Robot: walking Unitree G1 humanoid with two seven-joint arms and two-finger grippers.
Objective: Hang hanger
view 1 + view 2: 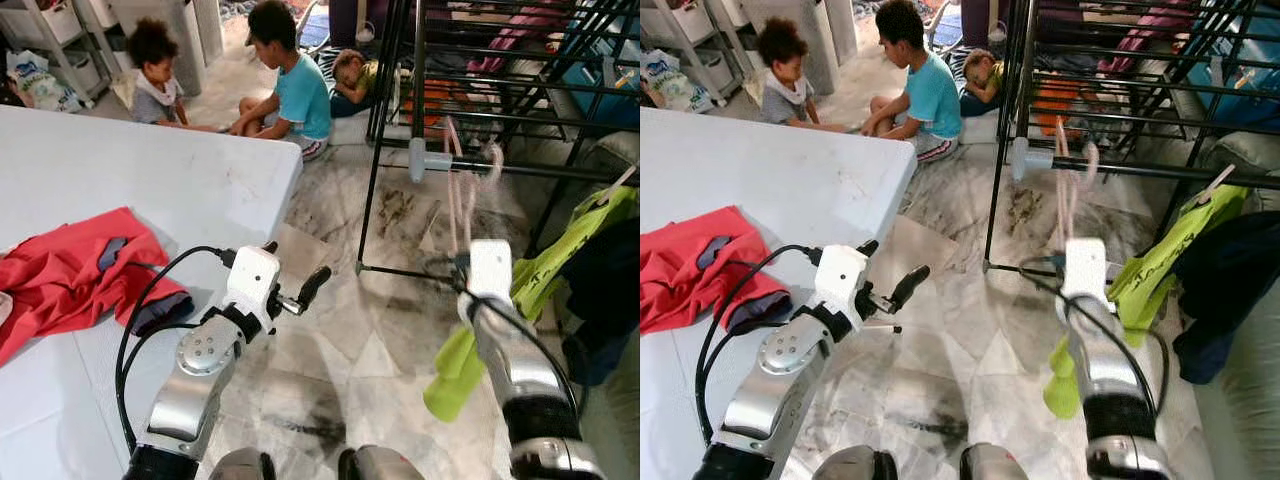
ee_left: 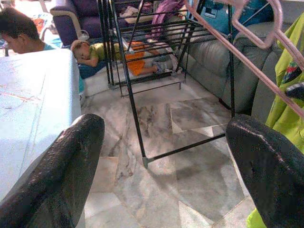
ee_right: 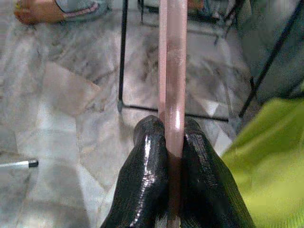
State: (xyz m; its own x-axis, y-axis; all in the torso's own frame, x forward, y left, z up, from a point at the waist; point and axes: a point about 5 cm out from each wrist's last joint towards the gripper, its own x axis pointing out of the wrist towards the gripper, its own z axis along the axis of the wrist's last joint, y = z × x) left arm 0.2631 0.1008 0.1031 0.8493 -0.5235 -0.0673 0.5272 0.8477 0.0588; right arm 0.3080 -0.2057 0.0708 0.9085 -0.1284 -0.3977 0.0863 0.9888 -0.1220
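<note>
One pink plastic hanger (image 1: 462, 170), thin and smeared by blur, stands in the upper right of the frame before the black drying rack (image 1: 480, 70); its hook is hard to make out. The right gripper (image 3: 168, 142) is clamped on its bar from below. The left gripper (image 2: 166, 161) is wide apart, holding nothing.

1. Left arm (image 1: 195, 385): silver metal shell with a round joint cap studded with small screws, ending in a white boxy wrist block.
2. Black cables (image 1: 150, 300) loop from the arm's 9 o'clock side up to the wrist block.
3. Left gripper (image 1: 296, 288): two long, black, matte, rounded fingers.
4. Right arm (image 1: 520, 380): silver, black collar, white wrist block.
5. Right gripper (image 3: 172, 156): glossy black fingers.
</note>
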